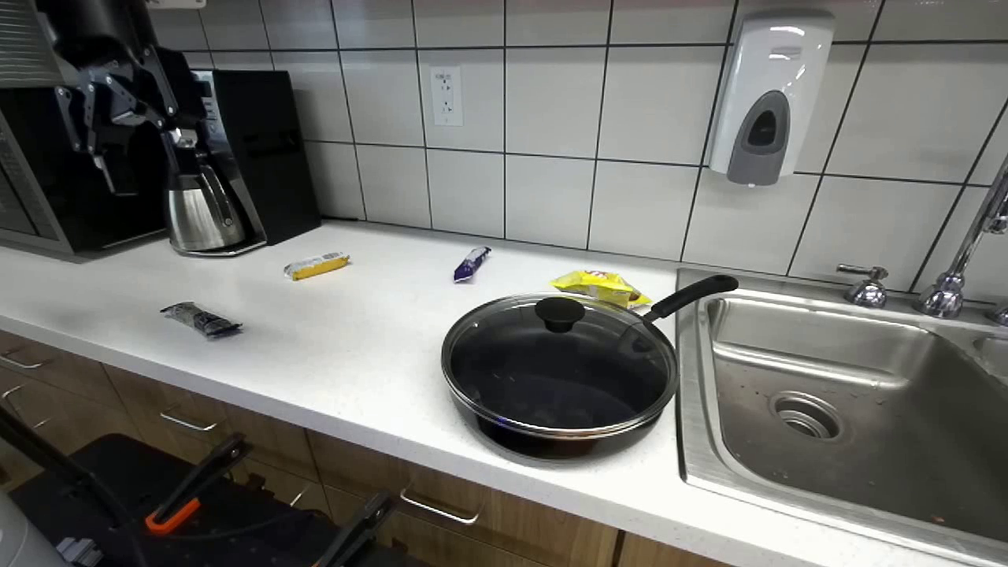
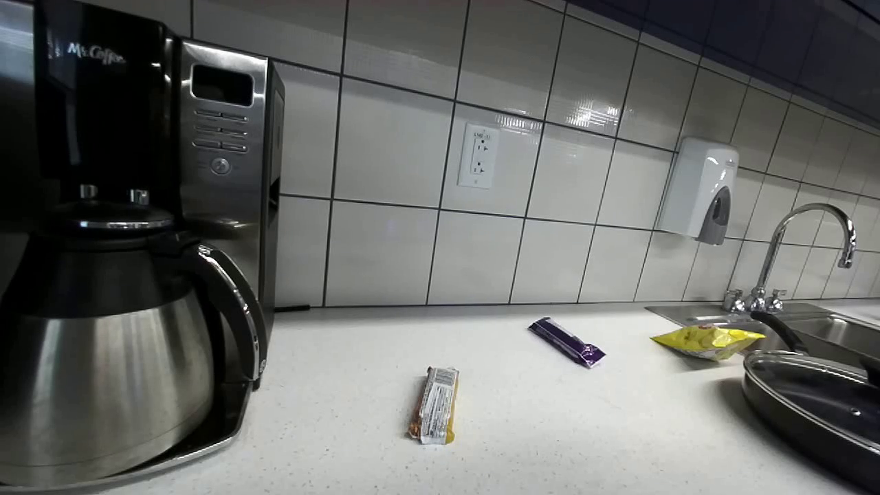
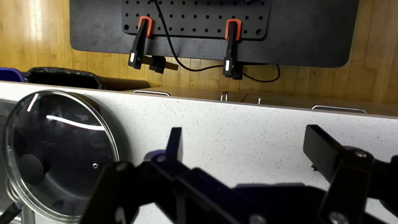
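Note:
My gripper (image 1: 151, 169) hangs high over the counter's left part in an exterior view, in front of the coffee maker. In the wrist view the gripper (image 3: 245, 141) stands wide open, with only speckled counter visible between its fingers. Closest below lies a black-wrapped bar (image 1: 201, 320). A small dark tip (image 3: 314, 168) peeks out beside a finger; whose it is I cannot tell. Further back are a yellow-and-white bar (image 2: 436, 407), a purple bar (image 2: 565, 342) and a yellow snack bag (image 2: 708, 342). A black pan with a glass lid (image 1: 559, 370) sits by the sink.
The coffee maker (image 2: 227, 137) and its steel carafe (image 1: 203, 216) stand against the tiled wall. At the far end is a steel sink (image 1: 787, 480) with a faucet (image 2: 777, 240). A soap dispenser (image 1: 776, 94) hangs above. Clamps (image 3: 231, 46) stick out from the robot's stand.

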Motion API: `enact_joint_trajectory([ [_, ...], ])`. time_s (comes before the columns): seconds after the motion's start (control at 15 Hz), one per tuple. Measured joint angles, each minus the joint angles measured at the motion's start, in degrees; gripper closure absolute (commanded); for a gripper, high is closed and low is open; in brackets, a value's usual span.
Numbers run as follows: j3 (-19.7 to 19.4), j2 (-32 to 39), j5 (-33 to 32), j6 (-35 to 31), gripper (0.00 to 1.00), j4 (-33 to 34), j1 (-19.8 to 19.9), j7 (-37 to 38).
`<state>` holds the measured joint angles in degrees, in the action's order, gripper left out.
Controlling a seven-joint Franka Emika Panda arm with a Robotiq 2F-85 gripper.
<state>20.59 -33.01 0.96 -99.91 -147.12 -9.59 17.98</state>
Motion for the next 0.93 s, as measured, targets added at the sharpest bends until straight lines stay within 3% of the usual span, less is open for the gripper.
enact_joint_trajectory([
  [0.4,-1.9,0.1,-0.2,-0.2,0.00,-0.1,-0.1,0.0],
  [0.93,-9.5,-1.2,-0.3,-5.9,0.00,-4.2,0.3,-0.3],
])
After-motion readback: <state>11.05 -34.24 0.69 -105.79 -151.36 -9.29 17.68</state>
